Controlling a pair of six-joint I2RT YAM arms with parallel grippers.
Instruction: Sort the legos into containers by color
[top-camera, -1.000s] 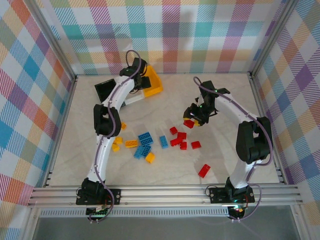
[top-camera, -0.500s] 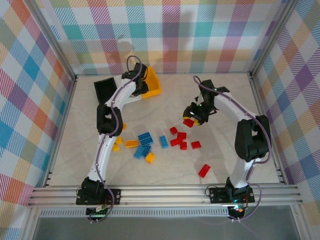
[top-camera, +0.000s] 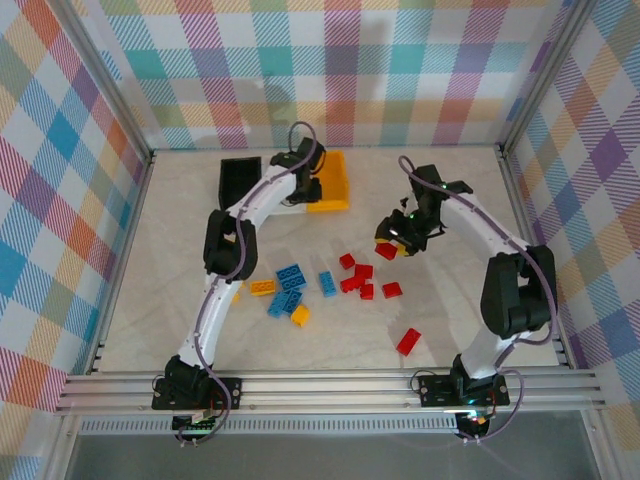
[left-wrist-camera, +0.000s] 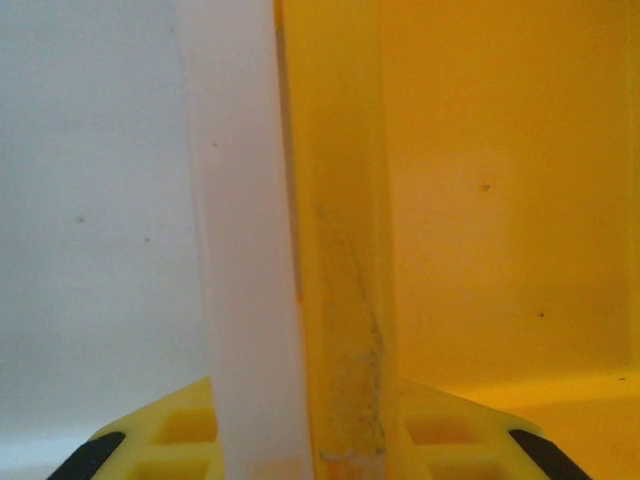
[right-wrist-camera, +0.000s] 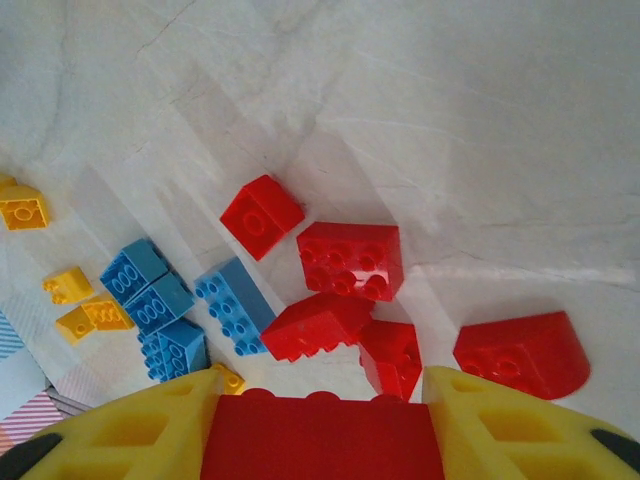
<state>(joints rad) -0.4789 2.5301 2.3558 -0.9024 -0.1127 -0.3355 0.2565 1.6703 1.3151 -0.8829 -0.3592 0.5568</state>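
Three containers stand at the back: a black bin (top-camera: 240, 178), a white bin (top-camera: 289, 206) mostly under the left arm, and a yellow-orange bin (top-camera: 332, 182). My left gripper (top-camera: 306, 186) is shut across the white wall (left-wrist-camera: 245, 250) and the yellow-orange wall (left-wrist-camera: 335, 200), which stand side by side between its fingers (left-wrist-camera: 170, 440). My right gripper (top-camera: 395, 243) hovers right of centre, shut on a red brick (right-wrist-camera: 320, 440). Below it lie red legos (right-wrist-camera: 350, 258), blue legos (right-wrist-camera: 235, 300) and yellow ones (right-wrist-camera: 22, 210).
Loose legos lie mid-table: a red cluster (top-camera: 358, 278), a lone red brick (top-camera: 408, 341) nearer the front, blue bricks (top-camera: 290, 278) and yellow ones (top-camera: 262, 287). Aluminium rails border the table, with plaid walls behind.
My left gripper has shut on the bin walls and swung right, dragging the black, white and yellow-orange bins rightward. The right gripper drifted slightly right with its red brick.
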